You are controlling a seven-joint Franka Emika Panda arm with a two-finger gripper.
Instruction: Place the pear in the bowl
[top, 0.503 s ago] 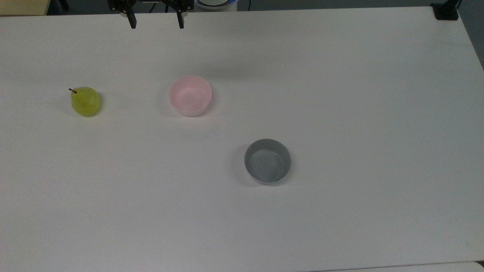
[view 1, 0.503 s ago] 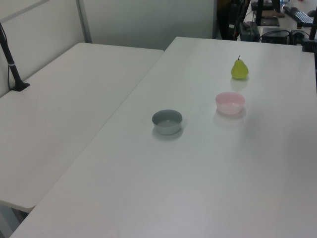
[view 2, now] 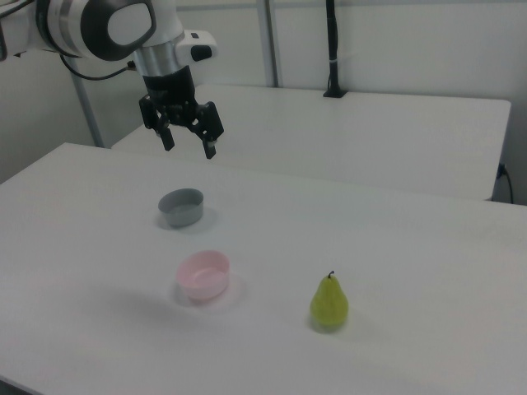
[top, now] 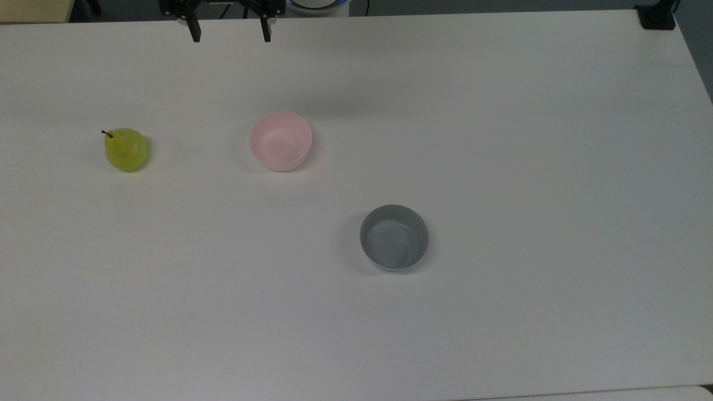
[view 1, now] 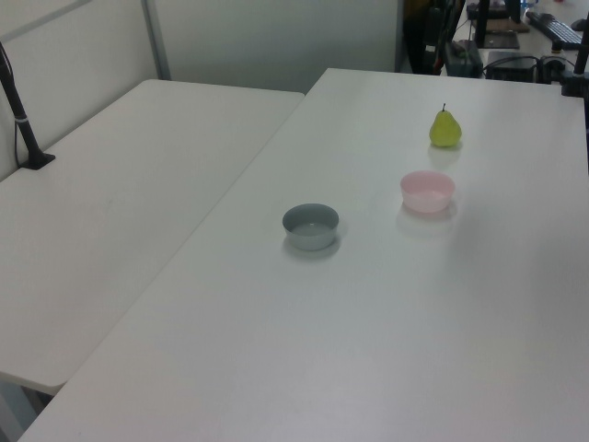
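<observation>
**One pear, two bowls, and a gripper hanging empty**

I am counting one pear (top: 126, 149) and two bowls on the white table (top: 501, 139): one pale pink bowl (top: 279, 140) and one grey bowl (top: 394, 237). One gripper (top: 230, 30) is hanging in the air, and it is gripping nothing; its two dark fingers are standing wide apart, with bare table showing between them in the top view.

The pear is standing upright on the table with its short brown stem pointing up, as the right view shows (view 2: 329, 303). In the top view it is sitting well to the left of the pink bowl, apart from it. In the left view the pear (view 1: 445, 129) is lying beyond the pink bowl (view 1: 427, 191), with the grey bowl (view 1: 310, 226) nearer the camera and to the left view's left. Both bowls are sitting upright and holding nothing.

In the right view the gripper (view 2: 188, 138) is hovering high above the table, behind the grey bowl (view 2: 181, 206), and well away from the pear.

Compared with half a second ago, I am seeing almost no change: the pear and both bowls are resting where they were, and the gripper's fingers are keeping the same wide gap at the top edge of the top view.
</observation>
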